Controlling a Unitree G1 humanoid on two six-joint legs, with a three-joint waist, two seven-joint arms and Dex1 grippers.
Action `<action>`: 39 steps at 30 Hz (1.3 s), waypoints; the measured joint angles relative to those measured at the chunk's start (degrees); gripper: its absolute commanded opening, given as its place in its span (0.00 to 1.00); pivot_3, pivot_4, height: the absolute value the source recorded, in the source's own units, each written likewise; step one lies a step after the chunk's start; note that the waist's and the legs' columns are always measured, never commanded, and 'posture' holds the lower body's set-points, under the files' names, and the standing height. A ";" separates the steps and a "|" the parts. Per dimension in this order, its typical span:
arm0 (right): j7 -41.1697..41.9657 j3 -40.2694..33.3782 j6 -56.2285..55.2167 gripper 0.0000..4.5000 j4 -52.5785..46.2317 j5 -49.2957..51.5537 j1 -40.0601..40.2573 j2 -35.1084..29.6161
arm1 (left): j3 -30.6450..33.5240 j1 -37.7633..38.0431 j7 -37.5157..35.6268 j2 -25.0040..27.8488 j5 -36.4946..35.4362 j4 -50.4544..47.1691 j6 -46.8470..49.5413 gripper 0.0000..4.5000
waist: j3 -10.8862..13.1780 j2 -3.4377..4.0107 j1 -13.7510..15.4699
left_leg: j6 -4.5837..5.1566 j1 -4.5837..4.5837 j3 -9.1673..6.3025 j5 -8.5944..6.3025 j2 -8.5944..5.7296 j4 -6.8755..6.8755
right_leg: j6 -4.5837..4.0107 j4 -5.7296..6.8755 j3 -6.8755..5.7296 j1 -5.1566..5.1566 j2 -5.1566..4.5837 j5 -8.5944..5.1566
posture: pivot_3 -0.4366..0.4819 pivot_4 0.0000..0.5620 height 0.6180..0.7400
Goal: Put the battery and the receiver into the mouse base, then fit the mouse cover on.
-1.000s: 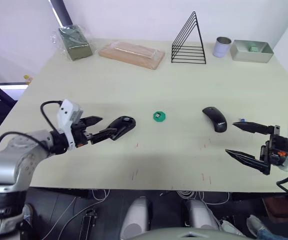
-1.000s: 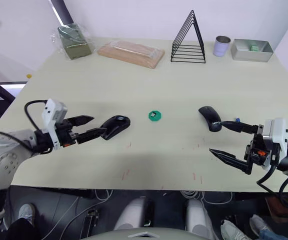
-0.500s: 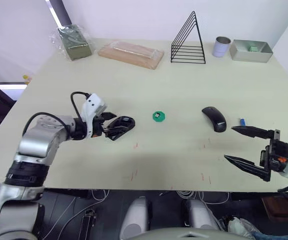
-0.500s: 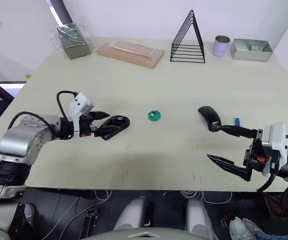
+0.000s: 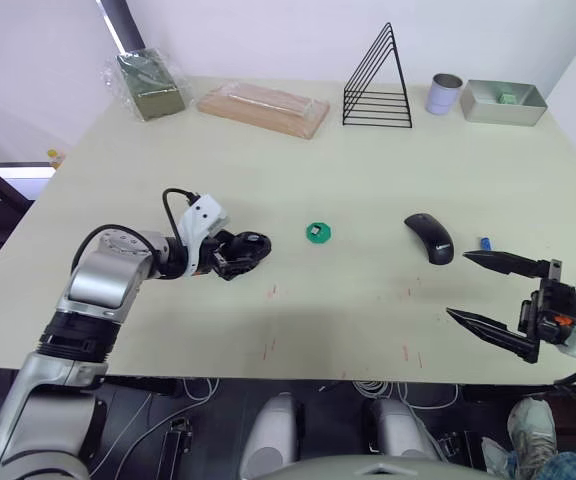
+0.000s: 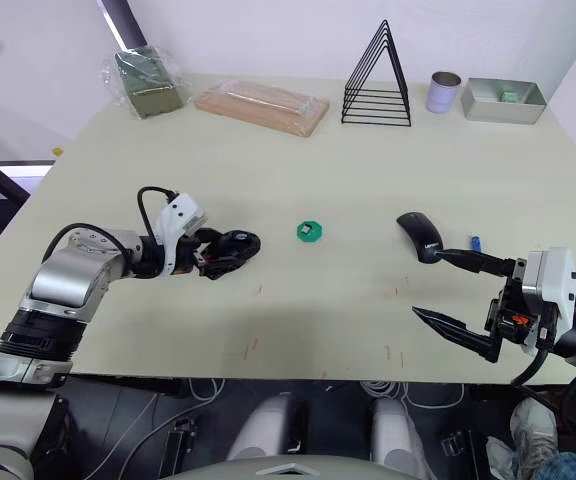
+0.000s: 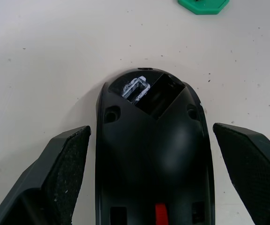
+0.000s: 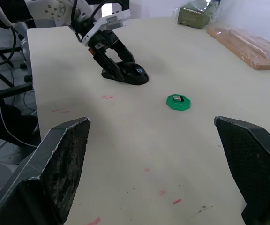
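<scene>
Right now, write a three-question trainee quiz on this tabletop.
1. True or false: the left gripper straddles the mouse base with both fingers apart from it.
2. Which lies nearest the right gripper? A) the green disc B) the battery C) the wire rack
3. Fill in: the mouse cover lies on the ___.

Key: 1 true; 2 B; 3 table.

Bright, even overhead light, soft short shadows, sharp focus, slight wide-angle bending at edges.
</scene>
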 measured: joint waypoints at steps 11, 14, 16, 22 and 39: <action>-0.68 0.00 -0.18 1.00 -0.67 -0.42 0.38 0.11 | -0.42 -0.38 -0.81 -1.26 2.29 1.89 -2.34 0.82 | 0.00 0.00 -0.03 | 0.00 0.01 -0.01 0.00 0.00 0.08 | 0.00 0.14 0.01 -0.01 0.01 0.00 | 0.48 0.27 1.00; -0.68 0.00 -0.24 1.00 -0.67 -0.53 0.43 0.11 | -0.36 -0.38 -1.08 -1.32 2.70 2.00 -2.91 0.65 | 0.00 0.00 -0.02 | 0.00 0.02 -0.01 0.00 0.00 0.10 | 0.00 0.18 0.01 -0.01 0.01 0.00 | 0.48 0.27 1.00; -0.68 0.00 -0.23 1.00 -0.67 -0.53 0.48 0.12 | -0.36 -0.38 -1.31 -1.33 2.91 2.08 -3.14 0.65 | 0.00 0.00 -0.03 | 0.00 0.02 -0.02 0.00 0.00 0.12 | 0.00 0.20 0.01 -0.01 0.01 0.00 | 0.48 0.27 1.00; -0.64 0.00 -0.23 1.00 -0.69 -0.50 1.31 0.11 | -0.17 -0.18 -2.81 -1.25 3.05 2.38 -4.17 0.65 | 0.00 0.00 -0.05 | 0.00 0.02 -0.01 0.00 0.00 0.14 | 0.00 0.23 0.02 -0.01 0.01 0.00 | 0.48 0.27 1.00; 2.61 -2.40 -0.29 1.00 -1.10 -0.45 5.69 -0.91 | -2.99 1.20 -15.10 2.71 0.24 -16.38 -5.63 0.65 | 0.00 -0.02 0.06 | 0.00 0.00 -0.02 0.00 0.02 0.19 | -0.01 0.27 0.03 -0.02 0.04 -0.01 | 0.48 0.27 1.00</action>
